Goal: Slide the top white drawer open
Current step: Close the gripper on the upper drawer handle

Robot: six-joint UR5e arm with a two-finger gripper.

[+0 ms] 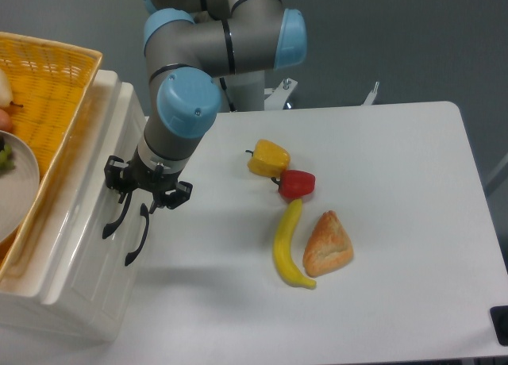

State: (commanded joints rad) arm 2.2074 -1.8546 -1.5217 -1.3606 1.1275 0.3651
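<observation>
In the middle and on the right of the scene, the white table (397, 246) took up most of the room, and the glossy white cabinet (75, 293) stood at its left edge, panelled front turned toward the tabletop. And up on the cabinet sat a yellow wicker basket (48, 87), with the rim of a pale plate (20, 182) poking out of it.

Over that, the grey-and-blue arm (214, 48) reached down from the back, bent at the elbow, wrist angled toward the cabinet front. Down at its end, the black gripper (147, 200) hung right at the top of the two handles, its fingers spread apart, one either side of the handle tops. Whether they touched a handle, I could not tell from where I stood.

Next, the top white drawer (99, 186) — it lay flush in the cabinet front, shut, its curved black handle (116, 218) just under the gripper. Beside it was the lower drawer (119, 293) with its own black handle (138, 238), close alongside the first.

Out in the middle of the table lay the food: a banana (287, 246) stretched lengthwise, a pastry (327, 244) just beside it on the right, a yellow pepper (268, 159) behind them, and a red pepper (297, 184) touching the yellow one.
</observation>
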